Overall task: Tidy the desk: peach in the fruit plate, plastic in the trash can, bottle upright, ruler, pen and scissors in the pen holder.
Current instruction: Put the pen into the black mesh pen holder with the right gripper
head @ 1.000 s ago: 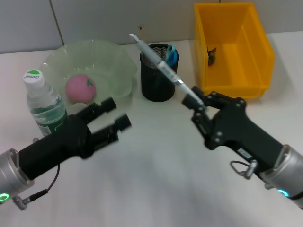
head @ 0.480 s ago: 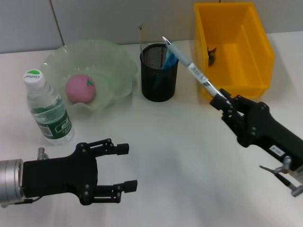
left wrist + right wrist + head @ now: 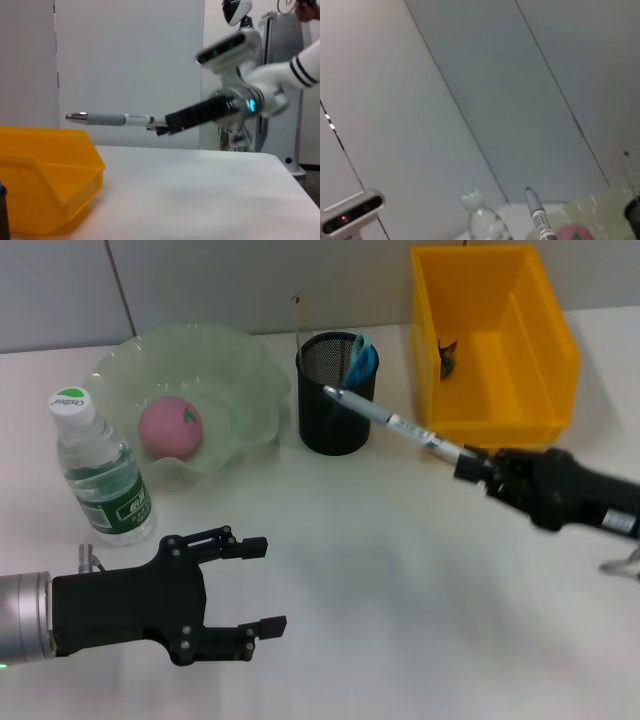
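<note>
My right gripper (image 3: 474, 465) is shut on a grey-and-white pen (image 3: 390, 422), which slants nearly level with its tip by the rim of the black mesh pen holder (image 3: 333, 420). Blue scissors (image 3: 362, 358) and a thin clear ruler (image 3: 298, 318) stand inside the holder. The pink peach (image 3: 170, 426) lies in the green fruit plate (image 3: 235, 365). The bottle (image 3: 101, 472) stands upright on the left. A dark scrap of plastic (image 3: 447, 355) lies in the yellow trash can (image 3: 545, 350). My left gripper (image 3: 253, 585) hangs open and empty near the front left. The left wrist view shows the pen (image 3: 107, 119) held out.
The yellow bin (image 3: 45, 170) stands close behind the right arm. In the right wrist view the pen (image 3: 539, 215), the bottle (image 3: 481, 220) and the peach (image 3: 575, 234) show along one edge. White tabletop lies between the two arms.
The right arm has drawn back to the right and tipped the pen from steeply raised to almost level, tip lower at the holder. The left arm pulled back to the front left.
</note>
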{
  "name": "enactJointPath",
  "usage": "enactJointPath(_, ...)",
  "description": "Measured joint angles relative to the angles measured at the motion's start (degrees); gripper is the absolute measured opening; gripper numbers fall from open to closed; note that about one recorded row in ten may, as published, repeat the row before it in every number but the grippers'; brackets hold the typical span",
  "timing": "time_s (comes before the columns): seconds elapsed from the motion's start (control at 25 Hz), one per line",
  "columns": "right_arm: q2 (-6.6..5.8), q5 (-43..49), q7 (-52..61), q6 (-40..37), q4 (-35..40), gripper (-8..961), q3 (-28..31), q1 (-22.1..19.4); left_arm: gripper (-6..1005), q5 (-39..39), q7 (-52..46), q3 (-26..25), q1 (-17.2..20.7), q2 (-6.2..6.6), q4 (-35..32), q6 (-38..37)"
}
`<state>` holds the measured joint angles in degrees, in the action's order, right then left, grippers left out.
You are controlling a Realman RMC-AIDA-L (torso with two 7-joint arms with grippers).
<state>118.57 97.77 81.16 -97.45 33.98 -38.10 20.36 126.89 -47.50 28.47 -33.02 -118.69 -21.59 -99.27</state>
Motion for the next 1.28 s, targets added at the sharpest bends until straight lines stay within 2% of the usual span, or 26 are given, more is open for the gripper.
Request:
enactJointPath(0.04,0.00,0.00,0.00,0.00,0.00,153,0.00,0.00,828,0.00,0.00,0.00,0.00,0.00,0.00,0.00)
enactJointPath(0.16,-0.40,2.75,11.38,0.24,10.13,154,0.00,0.95,828,-0.09,0.03,-0.19,-0.04,-0.04,0.00,0.25)
enactJointPath(0.2,-0.90,5.08,18.83,0.24,15.52,154,0.03,2.04,828,-0.26,0.03,-0.31,-0.06,-0.05,0.00,0.37)
enactJointPath(0.24,-0.90,5.08,18.83,0.24,15.52,154,0.03,2.04,828,-0.90,0.04,-0.47,-0.09,-0.05,0.00,0.80)
enactJointPath(0.28,-1.80,8.25,26.48,-0.01,20.15,155,0.08,4.08,828,-0.90,0.04,-0.47,-0.09,-0.05,0.00,0.80)
enactJointPath(0.32,-1.80,8.25,26.48,-0.01,20.15,155,0.08,4.08,828,-1.50,0.05,-0.45,-0.09,-0.05,-0.01,1.11)
enactJointPath(0.4,-3.16,11.68,33.16,-0.45,23.35,156,0.15,6.78,828,-1.50,0.05,-0.45,-0.09,-0.05,-0.01,1.11)
enactJointPath(0.44,-3.92,13.79,36.56,-0.76,24.75,156,0.19,8.53,828,-1.50,0.05,-0.45,-0.09,-0.05,-0.01,1.11)
enactJointPath(0.48,-5.24,18.34,41.66,-1.69,26.85,157,0.17,11.99,828,-2.25,0.06,-0.44,-0.05,-0.05,-0.02,1.32)
enactJointPath(0.52,-5.24,18.34,41.66,-1.69,26.85,157,0.17,11.99,828,-2.38,0.06,-0.46,-0.12,-0.04,-0.02,1.42)
enactJointPath(0.56,-5.84,20.87,43.99,-2.27,27.79,157,0.17,13.90,828,-2.38,0.06,-0.46,-0.12,-0.04,-0.02,1.42)
enactJointPath(0.6,-7.02,25.57,47.75,-3.30,29.00,158,0.03,17.93,828,-2.38,0.06,-0.46,-0.12,-0.04,-0.02,1.42)
enactJointPath(0.64,-7.02,25.57,47.75,-3.30,29.00,158,0.03,17.93,828,-2.86,0.05,-0.48,-0.20,0.00,-0.03,1.74)
enactJointPath(0.68,-8.08,30.21,51.26,-3.77,29.26,158,-0.34,22.00,828,-3.06,0.05,-0.49,-0.24,0.02,-0.03,1.96)
enactJointPath(0.72,-8.08,30.21,51.26,-3.77,29.26,159,-0.34,22.00,828,-3.06,0.05,-0.49,-0.24,0.02,-0.03,1.96)
enactJointPath(0.76,-8.67,33.45,53.19,-3.98,29.07,159,-0.49,24.59,828,-3.06,0.05,-0.49,-0.24,0.02,-0.03,1.96)
enactJointPath(0.8,-9.39,38.77,55.84,-4.75,28.61,159,-0.65,28.89,828,-3.10,0.06,-0.45,-0.24,0.02,-0.03,2.17)
enactJointPath(0.84,-9.39,38.77,55.84,-4.75,28.61,160,-0.65,28.89,828,-3.10,0.06,-0.45,-0.24,0.02,-0.03,2.17)
enactJointPath(0.96,-9.67,45.87,57.94,-6.03,28.20,161,-0.82,34.61,828,-3.12,-0.33,-0.24,-0.23,0.02,0.03,2.63)
enactJointPath(1.0,-9.67,49.36,59.09,-6.40,28.13,161,-1.57,37.70,828,-3.15,-0.36,-0.32,-0.23,-0.01,0.19,2.65)
enactJointPath(1.04,-9.67,49.36,59.09,-6.40,28.13,162,-1.57,37.70,828,-3.15,-0.36,-0.32,-0.23,-0.01,0.19,2.65)
enactJointPath(1.2,-9.47,54.85,61.23,-5.79,26.40,163,-5.20,43.14,828,-3.36,0.01,-0.51,-0.20,-0.05,0.93,2.86)
enactJointPath(1.28,-9.32,55.38,61.40,-5.23,25.86,164,-5.88,43.82,828,-3.54,0.04,-0.52,-0.20,-0.05,1.12,2.91)
